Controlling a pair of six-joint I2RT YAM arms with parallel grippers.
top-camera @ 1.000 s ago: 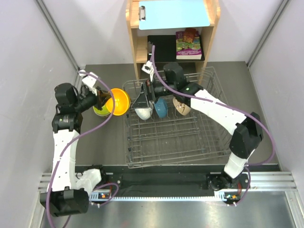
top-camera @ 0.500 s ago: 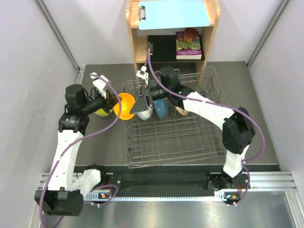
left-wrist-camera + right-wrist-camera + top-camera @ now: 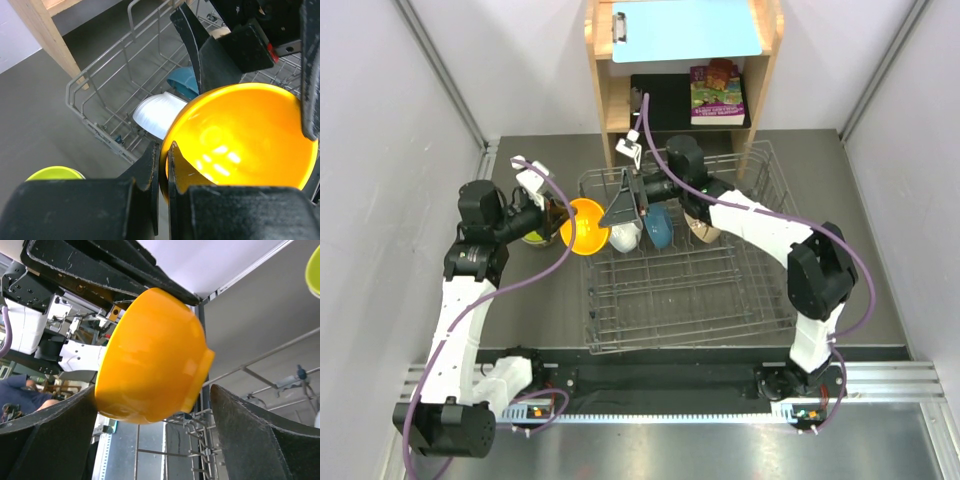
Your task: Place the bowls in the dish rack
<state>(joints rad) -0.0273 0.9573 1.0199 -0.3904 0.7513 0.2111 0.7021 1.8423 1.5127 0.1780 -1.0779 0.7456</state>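
At the far left corner of the large silver wire dish rack (image 3: pixel 775 300), my left gripper (image 3: pixel 558 215) is clamped tight on the rim of the small round orange bowl (image 3: pixel 588 226), one finger inside and one outside, holding it tipped on edge with its hollow facing the near right. My right gripper (image 3: pixel 618 212) reaches in from the rack side with its jaws spread wide, one finger on either side of that orange bowl; from my right wrist view one finger stands clear of the bowl's foot, and I cannot tell whether the other touches it. Inside the rack, along its far part, the white bowl (image 3: pixel 624 237), the blue bowl (image 3: pixel 659 226) and a beige speckled bowl (image 3: pixel 702 228) stand on edge in a row from left to right. Left of the rack, the lime green bowl (image 3: pixel 532 236) sits on the dark grey table (image 3: pixel 530 300), under my left wrist.
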